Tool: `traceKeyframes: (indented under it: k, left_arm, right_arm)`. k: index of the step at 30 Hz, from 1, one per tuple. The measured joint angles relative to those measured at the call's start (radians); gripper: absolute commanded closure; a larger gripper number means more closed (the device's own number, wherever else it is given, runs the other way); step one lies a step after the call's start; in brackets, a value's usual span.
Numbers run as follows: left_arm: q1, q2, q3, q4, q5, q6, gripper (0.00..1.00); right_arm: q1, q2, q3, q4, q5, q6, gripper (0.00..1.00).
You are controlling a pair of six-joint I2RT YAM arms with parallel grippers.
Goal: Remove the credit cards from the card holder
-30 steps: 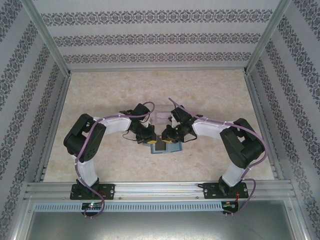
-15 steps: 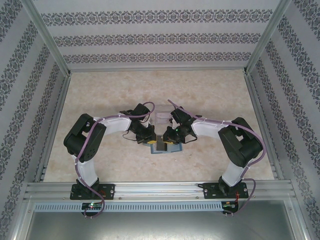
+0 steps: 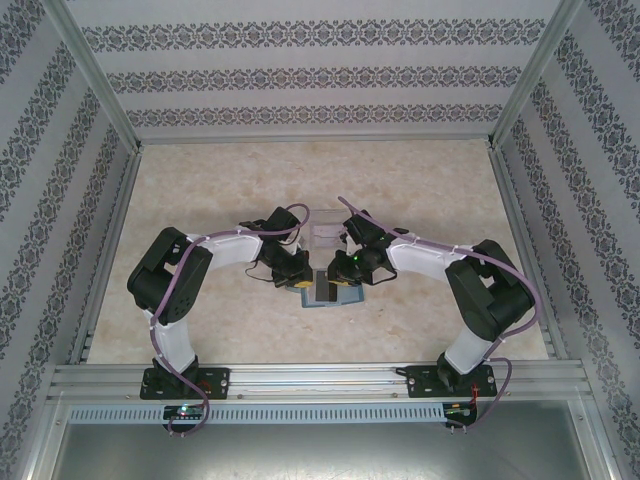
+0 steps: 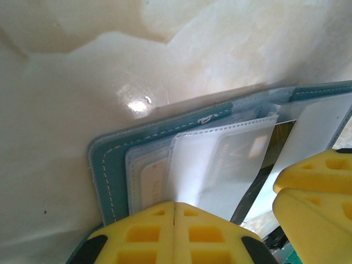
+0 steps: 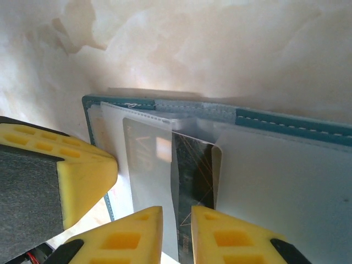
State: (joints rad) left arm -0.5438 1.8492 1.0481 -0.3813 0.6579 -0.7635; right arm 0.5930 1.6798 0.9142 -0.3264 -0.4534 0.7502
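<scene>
The teal card holder (image 3: 325, 296) lies open on the table between both grippers. In the left wrist view its teal cover (image 4: 110, 165) carries clear sleeves, one with a pale credit card (image 4: 147, 184) inside. My left gripper (image 4: 175, 206) is shut, pinching a clear sleeve (image 4: 220, 159). In the right wrist view a black credit card (image 5: 192, 159) rises out of the sleeves, twisted, between my right gripper's (image 5: 176, 217) fingers, which are partly open. A pale card (image 5: 146, 157) lies beside it under clear plastic. From above, the left gripper (image 3: 298, 275) and right gripper (image 3: 345, 270) almost touch.
A clear plastic tray (image 3: 325, 232) stands on the table just behind the card holder. Metal frame rails (image 3: 320, 378) run along the near edge, and patterned walls enclose the marbled table (image 3: 420, 190) on three sides.
The right arm has shifted slightly, its elbow swinging a little to the right. The left arm and the card holder stay where they were.
</scene>
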Motion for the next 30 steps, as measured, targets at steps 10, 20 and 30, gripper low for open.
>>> traceKeyframes:
  k: [10,20,30]
  left_arm:
    - [0.0,0.006,0.013,-0.016,-0.003,0.002,1.0]
    - [-0.005,0.016,0.031,-0.042,-0.01,0.015,1.0]
    - [-0.006,0.019,0.037,-0.052,-0.011,0.02,1.0]
  right_arm:
    - [0.0,0.021,0.0,-0.02,0.001,-0.001,0.77]
    - [0.0,0.045,0.0,-0.018,0.0,-0.001,0.72]
    - [0.0,0.034,0.0,-0.018,-0.005,-0.001,0.68]
